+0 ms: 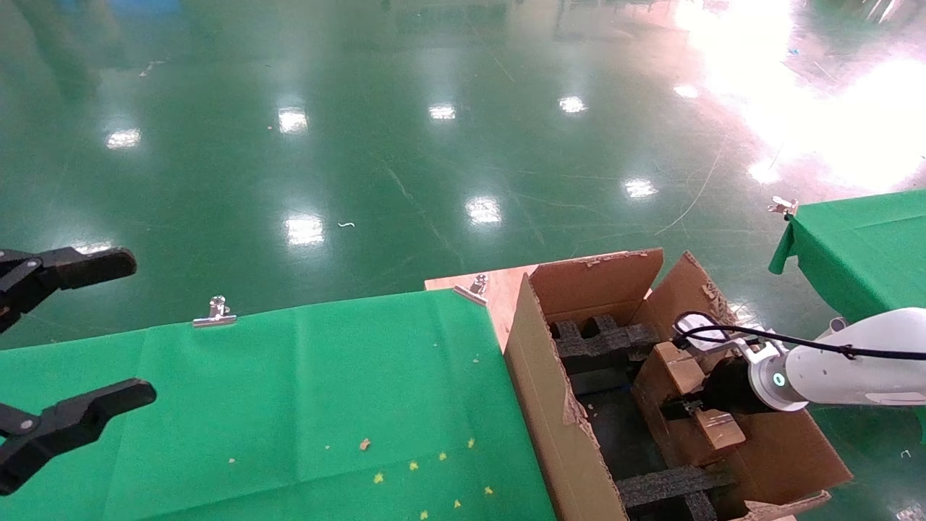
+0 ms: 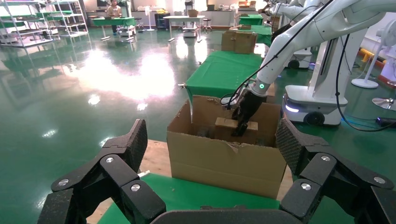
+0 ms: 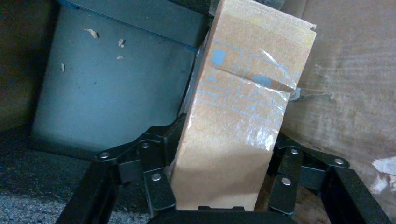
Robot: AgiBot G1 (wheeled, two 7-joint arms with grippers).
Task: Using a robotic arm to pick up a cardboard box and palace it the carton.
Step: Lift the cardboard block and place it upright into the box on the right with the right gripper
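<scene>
The large brown carton (image 1: 550, 391) with torn flaps stands at the right end of the green table, with black foam inserts (image 1: 608, 340) inside. My right gripper (image 1: 684, 399), on the white arm (image 1: 846, 365), reaches inside the carton and is opening around the small cardboard box (image 1: 680, 369). In the right wrist view the taped box (image 3: 243, 107) sits between the fingers (image 3: 161, 186) of the right gripper (image 3: 224, 158), above the grey carton bottom (image 3: 107, 79). The left wrist view shows the carton (image 2: 224, 158) and the small box (image 2: 224, 122). My left gripper (image 1: 130, 329) hovers open and empty at the far left.
A green cloth covers the table (image 1: 325, 391), held by a metal clip (image 1: 213, 315). A bare wooden board corner (image 1: 499, 289) shows beside the carton. A second green table (image 1: 861, 246) stands at the right. More foam (image 1: 673, 485) lies at the carton's near end.
</scene>
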